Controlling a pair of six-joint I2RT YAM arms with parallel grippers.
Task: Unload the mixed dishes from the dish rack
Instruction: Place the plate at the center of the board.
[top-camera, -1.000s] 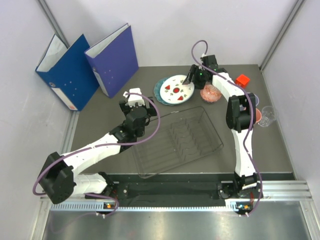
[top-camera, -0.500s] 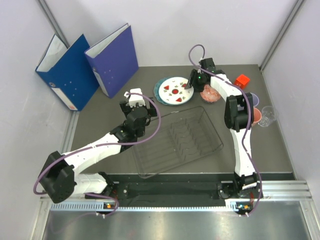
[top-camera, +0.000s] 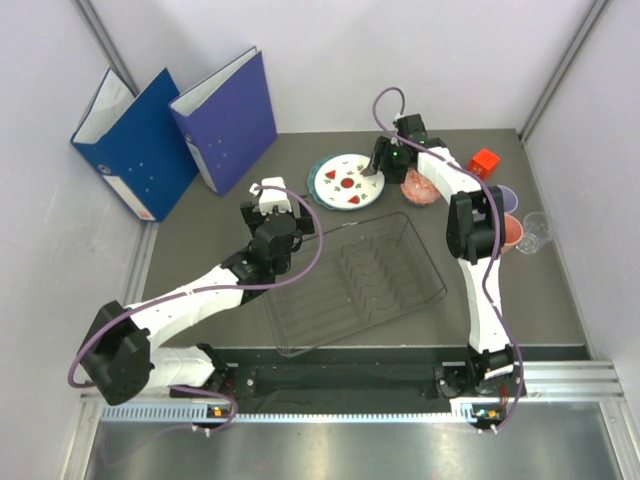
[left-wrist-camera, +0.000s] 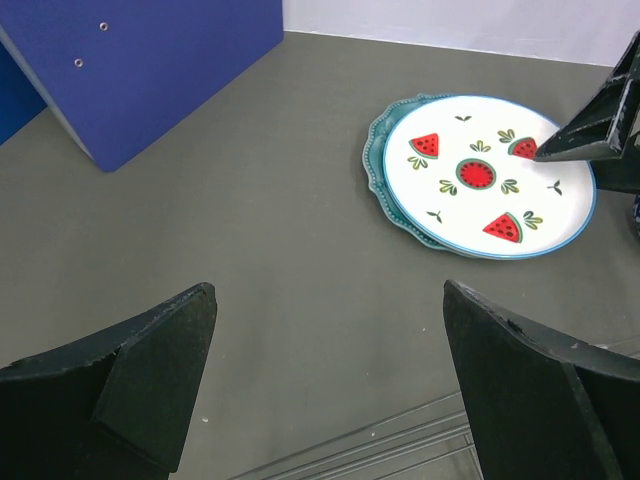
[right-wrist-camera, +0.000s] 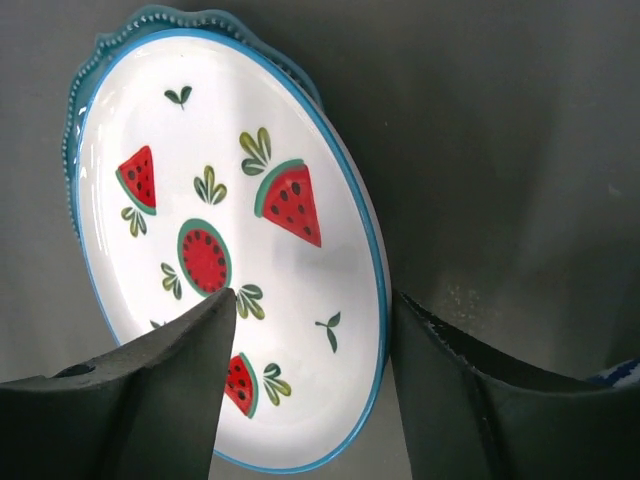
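The fingers (right-wrist-camera: 150, 400) of the right gripper (right-wrist-camera: 312, 300) are spread, one tip over the white plate (right-wrist-camera: 290, 200), the other just past its rim, holding nothing. That plate lies stacked on the teal plate (left-wrist-camera: 378, 165), just beyond the far edge of the dish rack (top-camera: 360, 270), which looks unloaded. Withdrawing sideways rather than upward could hook the rim and drag both plates. The left gripper (left-wrist-camera: 328, 295), splayed and empty, hovers near the rack's far left corner.
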